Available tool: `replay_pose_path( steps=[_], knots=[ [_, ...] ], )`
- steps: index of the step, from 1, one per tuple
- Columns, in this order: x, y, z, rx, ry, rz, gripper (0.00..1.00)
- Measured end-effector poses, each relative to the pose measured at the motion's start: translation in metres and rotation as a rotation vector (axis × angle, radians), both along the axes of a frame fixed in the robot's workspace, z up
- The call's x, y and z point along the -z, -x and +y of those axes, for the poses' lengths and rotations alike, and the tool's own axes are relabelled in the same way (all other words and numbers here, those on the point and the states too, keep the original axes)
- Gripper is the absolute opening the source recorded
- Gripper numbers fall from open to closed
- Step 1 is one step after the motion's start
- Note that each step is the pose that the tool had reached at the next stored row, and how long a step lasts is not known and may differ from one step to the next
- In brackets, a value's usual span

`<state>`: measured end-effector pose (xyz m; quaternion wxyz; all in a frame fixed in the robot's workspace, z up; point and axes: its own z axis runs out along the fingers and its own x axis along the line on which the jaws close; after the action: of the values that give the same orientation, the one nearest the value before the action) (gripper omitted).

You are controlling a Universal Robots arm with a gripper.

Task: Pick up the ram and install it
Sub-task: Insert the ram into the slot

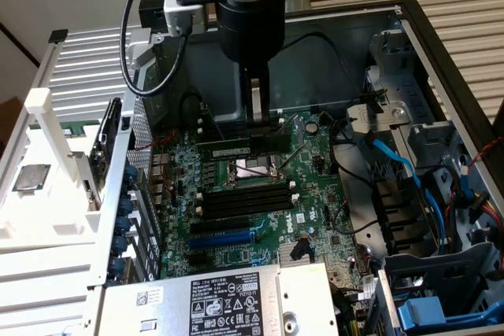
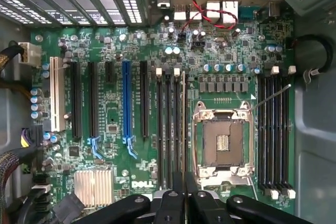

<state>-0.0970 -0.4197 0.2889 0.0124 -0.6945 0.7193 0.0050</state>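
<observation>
The ram [image 1: 227, 149], a thin dark-green stick with a pale label, hangs level just over the motherboard inside the open computer case. My gripper [image 1: 257, 120] is shut on its upper edge, reaching straight down. In the wrist view the ram [image 2: 183, 124] shows edge-on, running away from my gripper [image 2: 184, 199]. It lies in line with the black memory slots [image 2: 167, 129], along the one nearest the open processor socket [image 2: 223, 142]. I cannot tell whether the ram touches that slot. A second group of empty memory slots [image 2: 273, 129] lies on the socket's other side.
A white rack at the exterior view's left holds a small silver processor chip [image 1: 30, 177]. The power supply [image 1: 213, 304] sits at the near edge. Blue cables [image 1: 409, 171] and drive cages [image 1: 441, 297] crowd the exterior view's right. Expansion slots [image 2: 126, 103] and a heatsink [image 2: 93, 187] flank the memory slots.
</observation>
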Motion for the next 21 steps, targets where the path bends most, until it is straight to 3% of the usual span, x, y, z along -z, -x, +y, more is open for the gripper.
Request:
replay_pose_path(
  steps=[7,8,9,10,15,21],
  knots=[
    [0.0208,0.000,-0.0017,0.003,0.0093,0.0000,0.12],
    [0.0219,0.000,-0.0017,0.003,0.0118,-0.0001,0.12],
    [0.0233,0.000,-0.0017,0.004,0.0198,0.0000,0.12],
    [0.0241,0.000,-0.0017,0.004,0.0226,0.0000,0.12],
    [0.0299,0.000,-0.0018,0.004,0.0227,-0.0001,0.12],
    [0.0360,0.000,-0.0062,0.004,0.0255,-0.0001,0.12]
  ],
)
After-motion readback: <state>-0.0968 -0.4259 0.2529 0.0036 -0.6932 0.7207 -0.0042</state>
